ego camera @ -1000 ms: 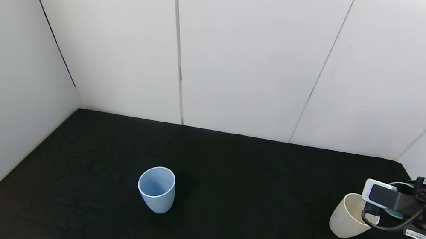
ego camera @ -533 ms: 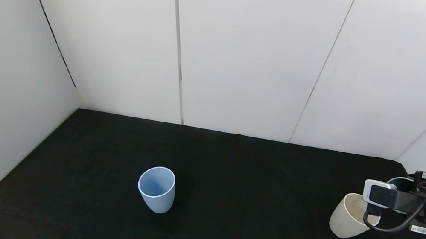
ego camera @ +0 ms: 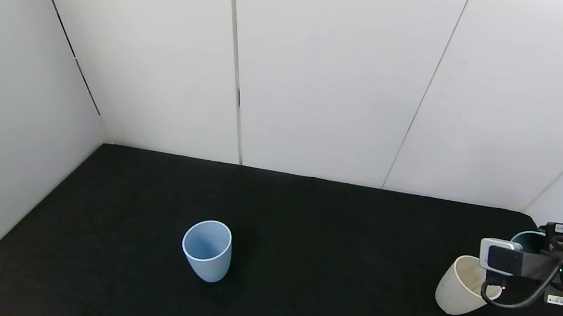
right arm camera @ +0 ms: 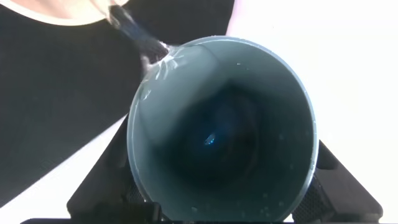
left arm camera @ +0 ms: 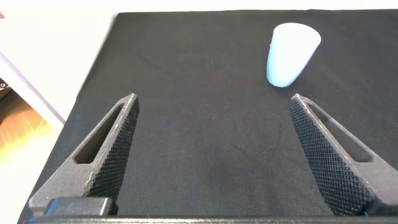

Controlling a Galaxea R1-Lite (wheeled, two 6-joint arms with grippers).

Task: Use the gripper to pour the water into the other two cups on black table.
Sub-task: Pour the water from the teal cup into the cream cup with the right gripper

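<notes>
Right wrist view: right gripper [right arm camera: 217,186] clamped on a teal-green cup [right arm camera: 221,127], one black finger [right arm camera: 102,177] showing at each side of the cup wall. Cup tipped, rim lowered toward the cream-beige cup [right arm camera: 59,9]. Thin stream of water [right arm camera: 134,31] leaving the teal rim and reaching the beige rim; droplets glinting on the teal inner wall.

Head view: right gripper itself hidden behind its white-topped module [ego camera: 497,254] and cables, at the far right of the black surface [ego camera: 300,252]. Teal-green cup [ego camera: 529,240] partly visible behind the module, just above and beside the cream-beige cup [ego camera: 459,293]. Beige cup standing on the surface right under the tipped teal rim, mouth leaning a little toward the gripper. Light blue cup [ego camera: 207,250] upright near the middle of the surface, well apart from the right gripper, on its left.

Left wrist view: left gripper [left arm camera: 224,155] spread wide apart, holding nothing, well above the black surface [left arm camera: 205,143] near its left edge. Light blue cup [left arm camera: 291,53] ahead of it, beyond and slightly to one side of the open fingers [left arm camera: 112,149], not touching them.
</notes>
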